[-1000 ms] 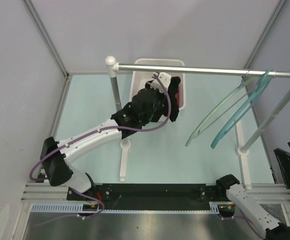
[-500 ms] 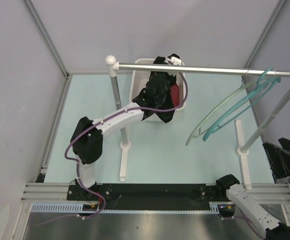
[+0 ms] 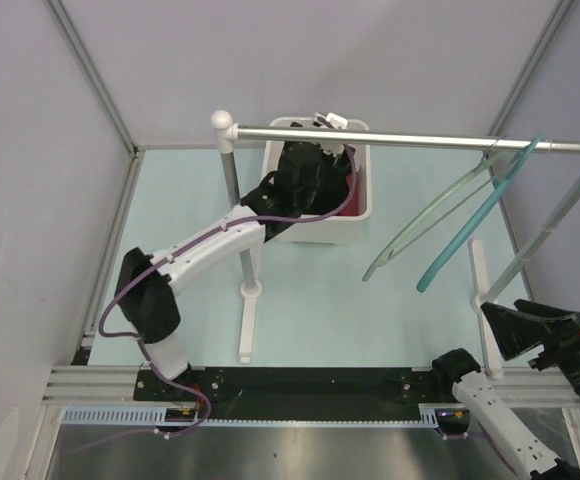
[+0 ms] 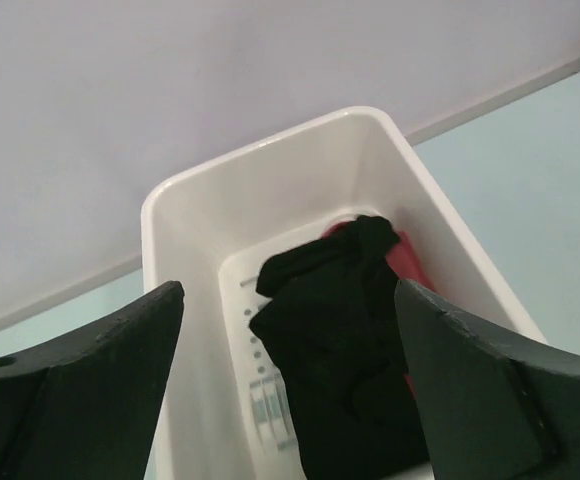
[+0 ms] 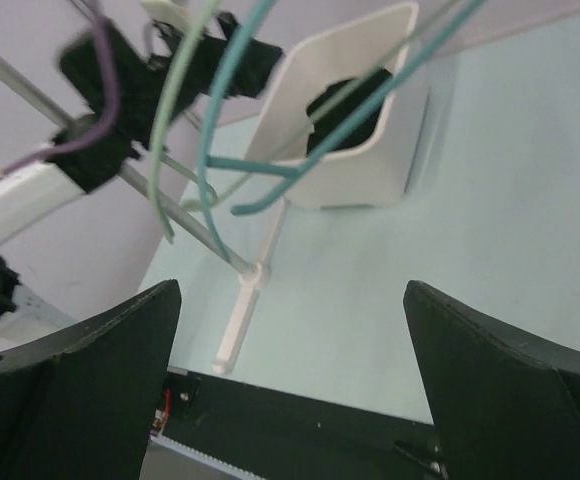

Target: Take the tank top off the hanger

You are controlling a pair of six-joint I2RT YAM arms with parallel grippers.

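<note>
The black tank top lies crumpled in the white bin, on top of a red garment. My left gripper hovers just above the bin with its jaws wide open and nothing between them; from above, that gripper hides most of the bin's contents. Two bare hangers, a teal hanger and a pale green hanger, hang on the metal rail at the right. Low at the near right, my right gripper is open and empty, facing the hangers and the bin.
The rail rests on two white posts with foot bars, one just left of the bin and one at the right. Grey walls close in the pale green table on the left, back and right. A black mounting bar runs along the near edge.
My left gripper, shut on the black tank top before, has opened over the bin, and the tank top now lies inside. The right gripper has swung further into view. The hangers sway.
</note>
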